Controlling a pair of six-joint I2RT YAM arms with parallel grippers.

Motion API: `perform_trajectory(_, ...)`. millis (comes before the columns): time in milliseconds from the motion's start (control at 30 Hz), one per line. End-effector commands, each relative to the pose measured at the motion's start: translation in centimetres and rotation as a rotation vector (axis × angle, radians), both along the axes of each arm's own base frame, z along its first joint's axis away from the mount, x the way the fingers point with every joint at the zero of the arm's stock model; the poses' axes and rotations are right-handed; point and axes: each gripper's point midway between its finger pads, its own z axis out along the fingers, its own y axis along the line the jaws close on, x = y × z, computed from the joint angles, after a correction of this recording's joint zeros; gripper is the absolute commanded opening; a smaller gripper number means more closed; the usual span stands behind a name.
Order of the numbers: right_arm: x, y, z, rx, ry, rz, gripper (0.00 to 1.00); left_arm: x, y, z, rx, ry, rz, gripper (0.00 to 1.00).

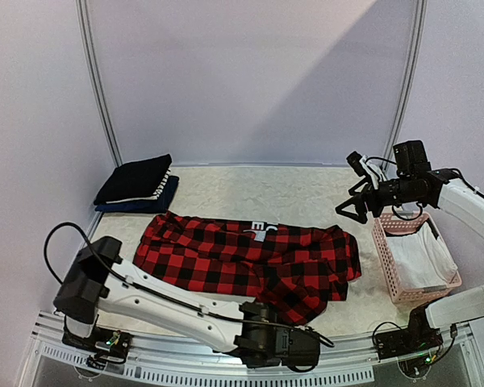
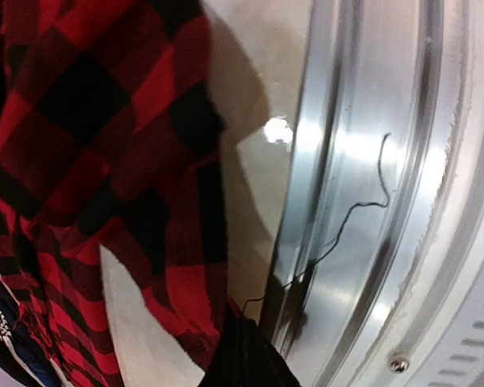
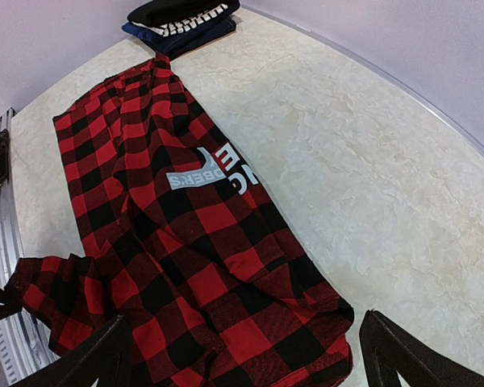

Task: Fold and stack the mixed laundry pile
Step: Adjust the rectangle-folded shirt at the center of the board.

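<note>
Our left gripper point(image 1: 306, 347) is seemingly pinching the plaid shirt point(image 1: 242, 258) at the table point(image 1: 306, 193) edge while our right gripper point(image 1: 353, 206) is hovering wide open.

Soft, even light; a diagonal shadow crosses the back wall point(image 1: 250, 81). The left wrist view is blurry, glare on its metal rail point(image 2: 363, 201); the right wrist view curves at edges.

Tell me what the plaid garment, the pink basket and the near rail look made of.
Plaid garment: soft woven cloth, likely flannel; matte, creased, draping.
Pink basket: rigid plastic, moulded with small holes.
Near rail: bare metal, probably aluminium; brushed sheen, bright glare.
</note>
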Motion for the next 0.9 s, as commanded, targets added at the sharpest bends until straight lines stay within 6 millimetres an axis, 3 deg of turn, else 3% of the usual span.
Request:
perform_trajectory(0,-0.5,0.1,0.1,0.004,-0.012,0.010,0.99,2.6,0.6,6.5,-0.209,-0.020,0.104,0.00)
perform_trajectory(100,-0.4,0.1,0.2,0.005,-0.015,0.010,0.99,3.0,1.6,7.5,-0.264,0.008,0.143,0.00)
perform_trajectory(300,-0.4,0.2,0.1,0.008,-0.013,0.015,0.99,3.4,3.1,7.6,-0.279,0.050,0.194,0.00)
perform_trajectory(467,-0.5,0.2,-0.1,0.010,-0.004,0.020,0.99,5.9,5.2,9.1,-0.317,0.015,0.266,0.00)
perform_trajectory(667,-0.7,0.4,-0.4,0.012,0.010,0.039,0.99,12.3,10.0,15.6,-0.487,-0.094,0.410,0.00)
perform_trajectory(767,-0.7,0.5,-0.7,0.009,0.021,0.046,0.99,14.6,10.3,19.0,-0.613,-0.101,0.425,0.00)
perform_trajectory(867,-0.5,0.6,-1.0,0.008,0.033,0.052,0.99,17.0,9.4,21.5,-0.674,-0.107,0.410,0.00)
